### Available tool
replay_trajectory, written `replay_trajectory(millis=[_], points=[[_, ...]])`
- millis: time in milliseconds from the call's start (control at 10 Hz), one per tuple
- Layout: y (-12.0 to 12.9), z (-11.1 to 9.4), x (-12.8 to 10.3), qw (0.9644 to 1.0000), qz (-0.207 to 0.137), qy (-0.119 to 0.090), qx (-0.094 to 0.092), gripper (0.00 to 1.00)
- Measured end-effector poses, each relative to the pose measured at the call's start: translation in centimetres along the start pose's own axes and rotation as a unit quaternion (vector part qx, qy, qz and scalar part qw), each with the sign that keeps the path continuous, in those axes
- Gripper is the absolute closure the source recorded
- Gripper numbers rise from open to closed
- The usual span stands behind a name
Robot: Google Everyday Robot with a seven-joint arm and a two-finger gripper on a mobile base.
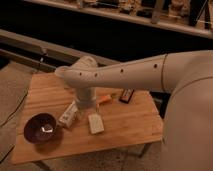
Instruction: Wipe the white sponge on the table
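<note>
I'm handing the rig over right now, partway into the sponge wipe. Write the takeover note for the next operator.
Gripper: well above the middle of the table, just behind the white sponge. No hold on the sponge is evident.
White sponge: lying flat on the table, toward the front edge. In the camera view, a white carton and a dark bowl lie to its left.
Also on the table: an orange item and a dark bar, farther back beside the arm.
Done: the arm is brought near the sponge.
Left: take the sponge and wipe it across the table.
</note>
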Motion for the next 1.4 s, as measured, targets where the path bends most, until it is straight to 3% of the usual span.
replay_trajectory(millis=[400, 600, 1000, 1400], points=[[0.7, 2.4, -0.8, 0.998, -0.055, -0.028, -0.016, 0.35], [-0.1, 4.0, -1.4, 0.9975, -0.064, -0.031, -0.005, 0.35], [-3.5, 7.0, -2.2, 0.9983, -0.047, -0.016, 0.029, 0.35], [-3.7, 8.7, -2.0, 0.9995, -0.024, 0.003, 0.021, 0.35]])
